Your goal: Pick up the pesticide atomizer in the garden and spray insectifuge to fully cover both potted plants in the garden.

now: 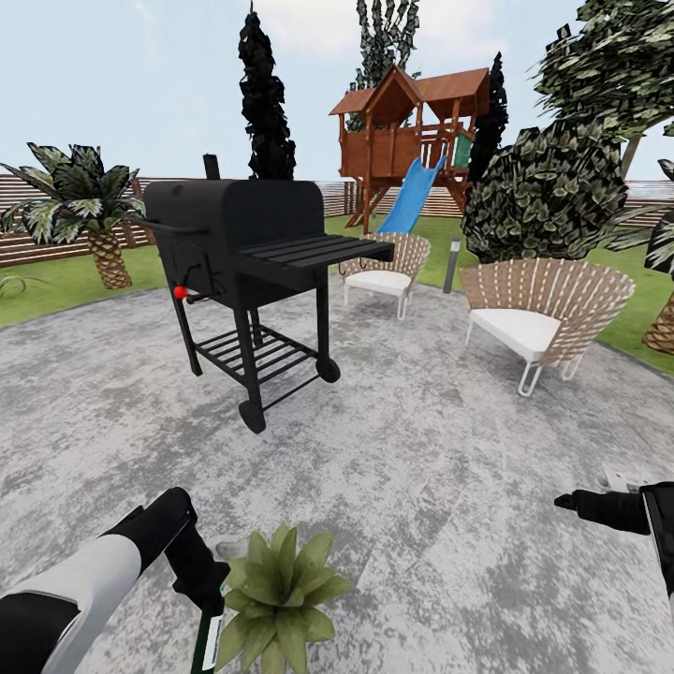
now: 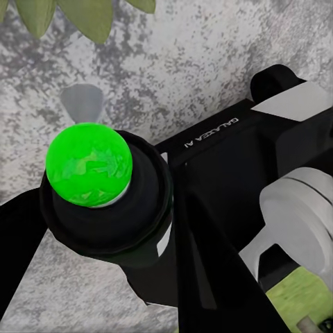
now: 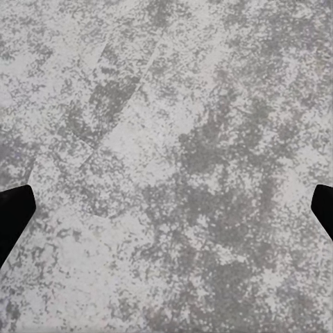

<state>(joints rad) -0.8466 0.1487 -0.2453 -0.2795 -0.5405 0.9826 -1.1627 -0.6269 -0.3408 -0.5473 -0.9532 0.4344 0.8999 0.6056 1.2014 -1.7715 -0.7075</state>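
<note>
Two grippers are seen low in the head view. The left gripper [image 1: 201, 585] hangs just beside a potted plant [image 1: 278, 590] at the bottom of that view, and a dark green body with a white label, apparently the pesticide atomizer [image 1: 206, 641], runs down from it to the picture's lower edge; the fingers appear clamped on it, though the grasp itself is partly hidden. In the left wrist view a bright green ball [image 2: 89, 164] sits in a black round collar, with leaf tips of the plant above it and mottled paving behind. The right gripper [image 1: 564, 502] is held at the right edge of the head view, clear of everything; in the right wrist view its two dark fingertips [image 3: 14, 211] are seen spread far apart at opposite edges, with nothing but grey paving between them. The potted plant stands on the round mottled grey patio [image 1: 421, 449]. Farther off on the patio a black barbecue grill [image 1: 248, 253] on wheels is seen, and well to its right two slatted chairs [image 1: 543, 314] with white cushions. Beyond lie the lawn, a palm tree [image 1: 89, 211], a brown slatted fence [image 1: 37, 225] and a wooden playhouse [image 1: 412, 131] with a blue slide.
</note>
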